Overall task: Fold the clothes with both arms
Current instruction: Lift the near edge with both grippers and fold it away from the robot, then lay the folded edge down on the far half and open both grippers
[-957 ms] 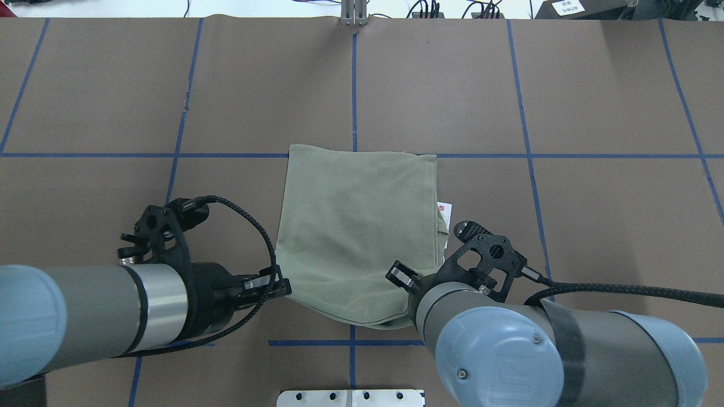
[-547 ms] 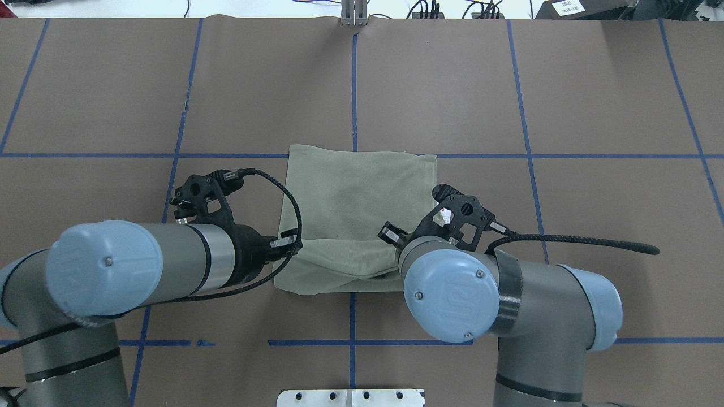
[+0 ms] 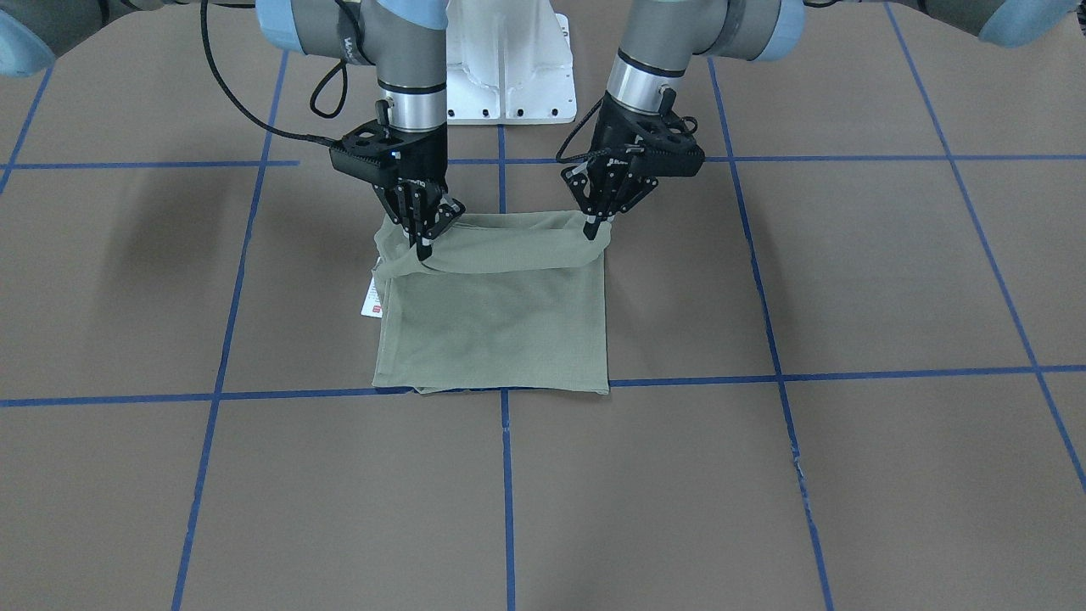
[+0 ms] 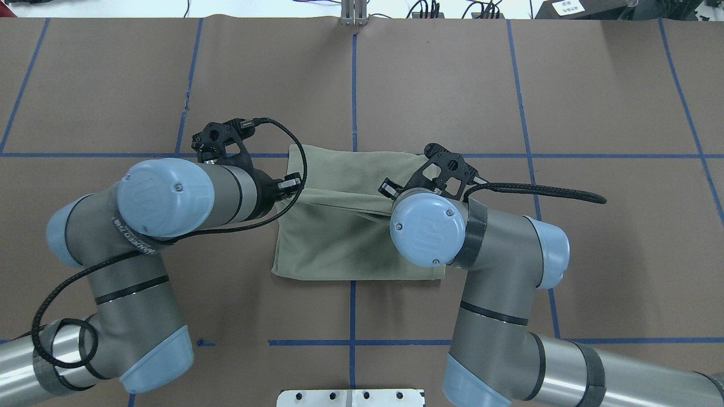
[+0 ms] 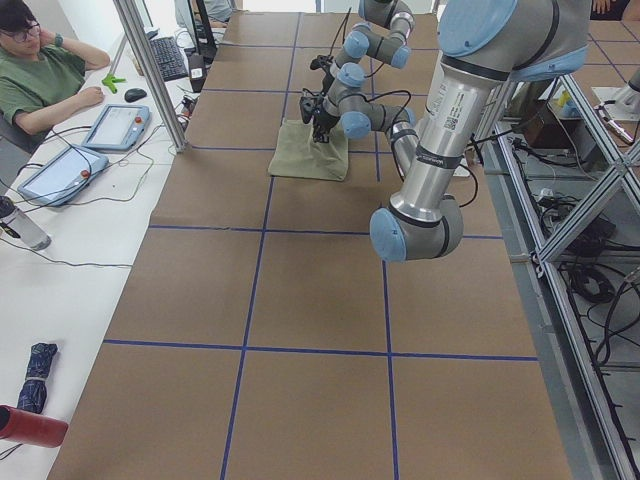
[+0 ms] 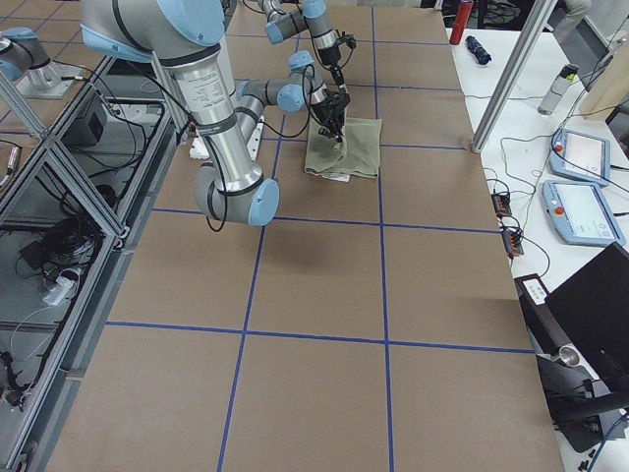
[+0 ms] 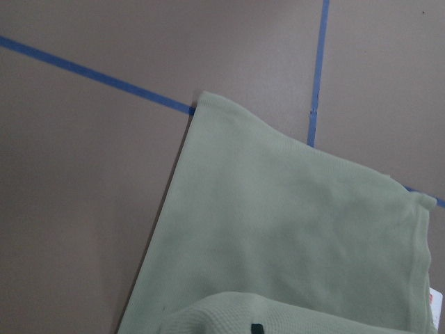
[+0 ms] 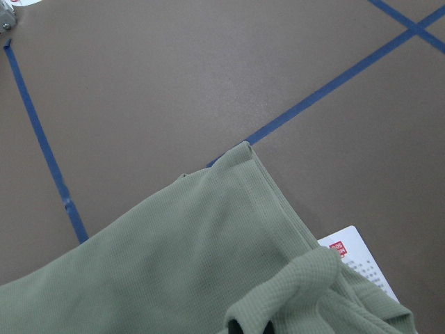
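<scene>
The clothes [image 3: 501, 322], a sage-green shirt folded to a rough square, lie at the table's centre [image 4: 350, 249]. Its edge nearest the robot is lifted and drawn over the rest. My left gripper [image 3: 596, 227] is shut on one corner of that raised edge. At the other corner my right gripper [image 3: 422, 246] is shut on the cloth. In the overhead view the left gripper [image 4: 291, 186] shows at the shirt's left side, while the right one is partly hidden under its own wrist. A white hang tag [image 3: 371, 299] pokes out beside the shirt [image 8: 174, 264]. The left wrist view shows the flat cloth [image 7: 278, 223].
Brown table cover with a blue tape grid [image 4: 353, 85]. The white pedestal base [image 3: 509, 68] stands behind the shirt on the robot's side. A person [image 5: 40, 70] sits at a side table with tablets [image 5: 115, 125]. A metal post [image 4: 353, 14] stands at the far edge.
Both arms have moved away from the robot, carrying the shirt's near edge up and over the rest. The fold line has travelled toward the far edge.
</scene>
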You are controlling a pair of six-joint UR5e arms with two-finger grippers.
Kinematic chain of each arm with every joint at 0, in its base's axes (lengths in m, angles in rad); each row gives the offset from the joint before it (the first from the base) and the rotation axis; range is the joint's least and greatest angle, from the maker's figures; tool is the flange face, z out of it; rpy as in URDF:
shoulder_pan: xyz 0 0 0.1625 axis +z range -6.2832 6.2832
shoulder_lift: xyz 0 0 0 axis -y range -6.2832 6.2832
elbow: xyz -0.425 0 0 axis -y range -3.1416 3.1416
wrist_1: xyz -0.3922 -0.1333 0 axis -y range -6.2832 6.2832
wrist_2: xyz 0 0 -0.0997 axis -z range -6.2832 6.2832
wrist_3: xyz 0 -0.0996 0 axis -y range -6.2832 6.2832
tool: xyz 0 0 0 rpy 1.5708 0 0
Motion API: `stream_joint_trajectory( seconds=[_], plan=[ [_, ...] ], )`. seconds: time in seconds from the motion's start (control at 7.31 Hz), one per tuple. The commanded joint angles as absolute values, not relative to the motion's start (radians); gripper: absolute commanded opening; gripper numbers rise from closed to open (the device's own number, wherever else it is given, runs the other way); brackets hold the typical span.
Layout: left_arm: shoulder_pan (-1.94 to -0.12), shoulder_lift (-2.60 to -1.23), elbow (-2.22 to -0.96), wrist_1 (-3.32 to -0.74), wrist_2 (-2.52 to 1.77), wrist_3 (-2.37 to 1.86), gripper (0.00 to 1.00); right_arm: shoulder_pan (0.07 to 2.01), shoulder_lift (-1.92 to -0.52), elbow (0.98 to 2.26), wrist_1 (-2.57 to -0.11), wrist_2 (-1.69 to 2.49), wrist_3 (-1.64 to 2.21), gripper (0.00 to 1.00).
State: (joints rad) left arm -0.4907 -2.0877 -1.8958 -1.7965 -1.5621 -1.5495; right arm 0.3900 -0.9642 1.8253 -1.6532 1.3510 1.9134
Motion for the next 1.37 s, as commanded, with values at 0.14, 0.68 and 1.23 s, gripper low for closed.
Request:
stream_joint_trajectory(
  seconds=[0.14,0.68,1.23],
  plan=[
    [-0.526,-2.17,-1.697,-1.917,-1.526,-1.522,0.0,0.432,-0.908,1.701,-1.626,1.361,1.887,0.0],
    [-0.563,-2.227,-1.525,-2.0,-1.526,-1.459,0.0,0.478,-0.856,1.571,-1.537,1.411,1.853,0.0],
    [-0.563,-2.206,-1.491,-2.105,-1.528,-1.383,0.99,0.483,-0.848,1.51,-1.479,1.405,1.716,0.99]
  ],
)
